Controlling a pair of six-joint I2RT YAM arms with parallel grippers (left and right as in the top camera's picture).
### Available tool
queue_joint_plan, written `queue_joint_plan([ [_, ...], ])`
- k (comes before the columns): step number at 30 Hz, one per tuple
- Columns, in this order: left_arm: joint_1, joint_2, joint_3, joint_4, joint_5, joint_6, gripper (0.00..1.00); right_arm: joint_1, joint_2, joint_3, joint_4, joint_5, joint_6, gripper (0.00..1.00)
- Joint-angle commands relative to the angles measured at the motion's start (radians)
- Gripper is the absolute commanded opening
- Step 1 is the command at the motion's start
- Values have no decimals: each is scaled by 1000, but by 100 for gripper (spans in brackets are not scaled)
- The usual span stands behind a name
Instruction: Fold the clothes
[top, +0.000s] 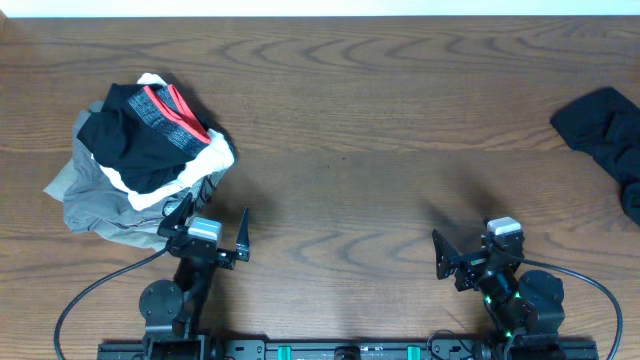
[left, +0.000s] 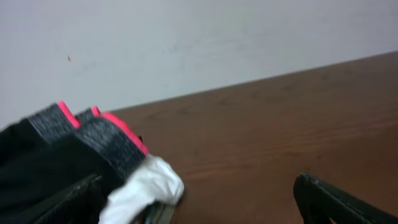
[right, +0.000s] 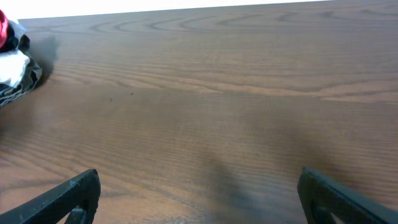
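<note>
while both arms sit at the near edge of the table (top: 340, 120), the pile of clothes (top: 140, 160) lies heaped on the left part of the wood, just ahead of the left gripper (top: 213, 218). on top of the heap are the black trousers (top: 135, 140), crumpled, with the grey waistband (top: 165, 115) turned up and its red inside (top: 180, 108) showing as a bright edge. a white cloth (top: 215, 155) pokes out from under them on the heap's right side, and a grey garment (top: 85, 200) spreads beneath and to the left. the left gripper stands with its jaws wide apart and nothing between them. its left finger (top: 178, 215) is right at the heap's near edge, perhaps touching the cloth, though the overhead view is too coarse to be sure. from the left wrist the waistband and the white cloth fill the lower left corner, close to that finger, with a pale wall (left: 199, 43) behind the table's far edge. the right gripper (top: 470, 252) hovers over bare wood on the right side, jaws likewise spread wide and empty, well apart from the heap, which shows only as a small lump at the far left of its wrist view. a second dark garment (top: 605, 135) lies bunched at the table's right edge, apart from both grippers.
</note>
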Motion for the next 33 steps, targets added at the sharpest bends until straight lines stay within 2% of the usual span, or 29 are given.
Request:
queue_joint_plan([
  [1, 5, -6, -2, -41, -5, 2, 98, -12, -6, -3, 2, -4, 12, 99],
  [3, 5, -6, -2, -82, -6, 2, 98, -12, -6, -3, 2, -4, 12, 99],
  [33, 5, 0, -2, -77, -6, 2, 98, -12, -6, -3, 2, -4, 12, 99],
])
